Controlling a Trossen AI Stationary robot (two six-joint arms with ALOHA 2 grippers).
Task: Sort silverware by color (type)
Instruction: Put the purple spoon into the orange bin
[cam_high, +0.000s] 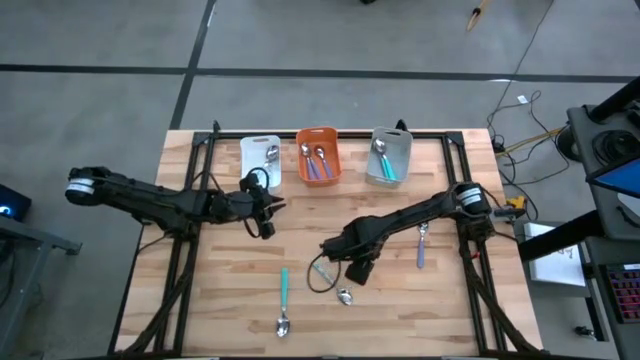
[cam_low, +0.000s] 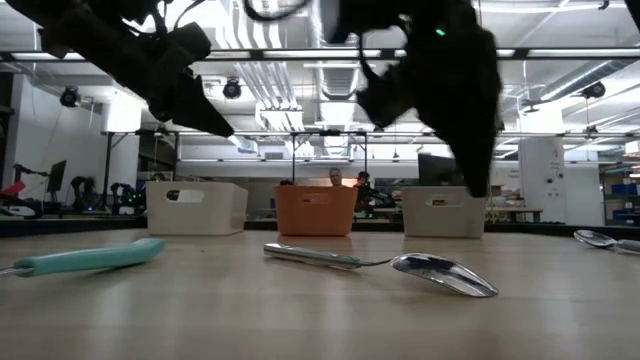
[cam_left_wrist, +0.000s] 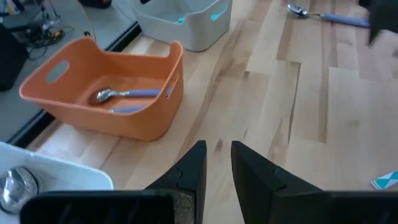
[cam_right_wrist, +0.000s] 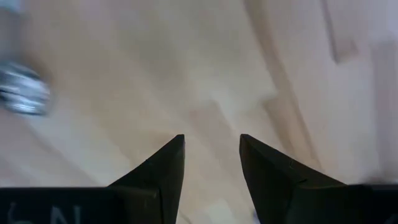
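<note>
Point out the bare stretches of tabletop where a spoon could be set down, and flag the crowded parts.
Free: the wood left of the teal spoon, below the left gripper; the near right corner, below the purple spoon.

Crowded: the far edge, with the white bin, orange bin and grey bin; the middle, where the right gripper hangs by the pale spoon.

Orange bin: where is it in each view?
High: orange bin at the table's far edge, middle of three bins, purple spoons inside.
Low: centre background, between the white bin and grey bin.
Left wrist: upper left, two purple spoons inside.
Right wrist: not in view.
Shared landmark: the grey bin beside it.
</note>
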